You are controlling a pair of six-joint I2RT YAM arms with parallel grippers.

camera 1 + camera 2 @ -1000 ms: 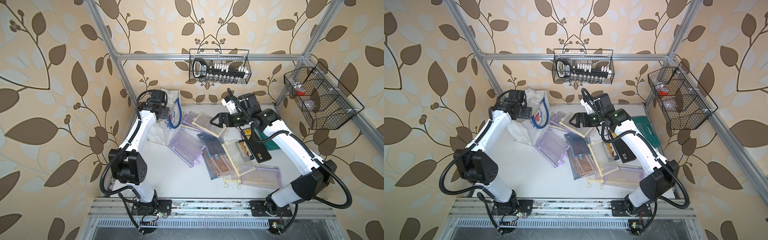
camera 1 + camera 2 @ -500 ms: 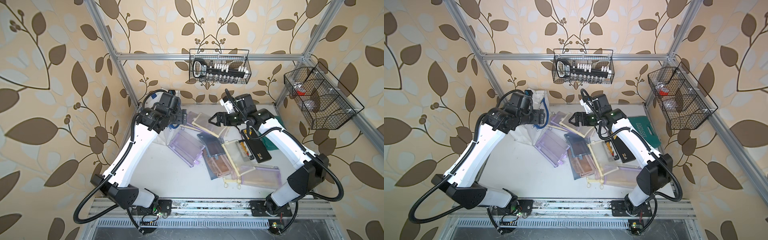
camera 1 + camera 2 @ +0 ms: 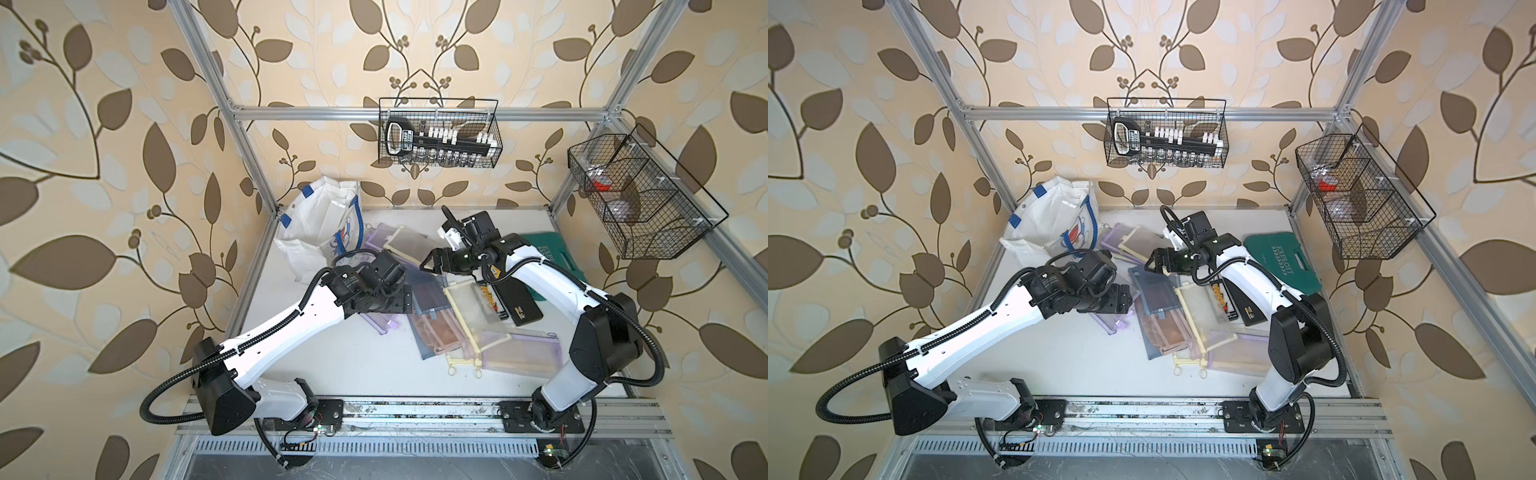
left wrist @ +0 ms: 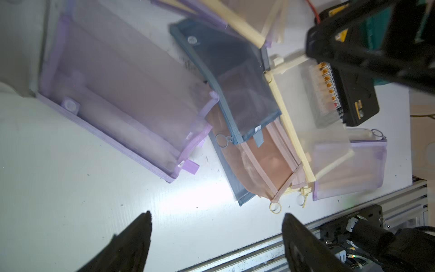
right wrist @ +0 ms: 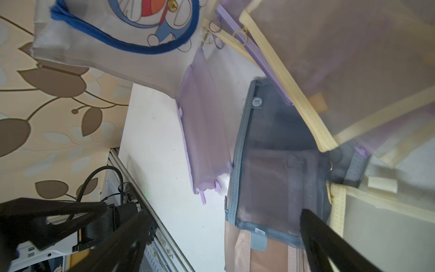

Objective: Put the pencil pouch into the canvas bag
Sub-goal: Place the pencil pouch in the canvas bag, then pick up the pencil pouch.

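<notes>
Several mesh pencil pouches lie in a loose heap mid-table: a purple one (image 4: 122,101), a blue one (image 3: 428,291) (image 4: 235,77) (image 5: 270,164), a pink one (image 3: 436,332) (image 4: 263,164) and a yellow-edged one (image 3: 478,307). The white canvas bag (image 3: 316,224) (image 3: 1050,220) (image 5: 98,58) stands at the back left with its blue rope handle hanging down. My left gripper (image 3: 405,301) (image 4: 216,215) is open and empty above the heap's left edge. My right gripper (image 3: 430,262) (image 5: 223,214) is open and empty over the blue pouch.
A teal tool case (image 3: 552,257) and a black bit case (image 3: 515,303) lie at the right, under my right arm. Two wire baskets (image 3: 438,133) (image 3: 640,195) hang on the frame. The metal rail (image 3: 415,409) runs along the front edge of the table (image 3: 332,365).
My left arm has swung from the canvas bag at the back left to the middle, over the pouches. My right gripper has come down.
</notes>
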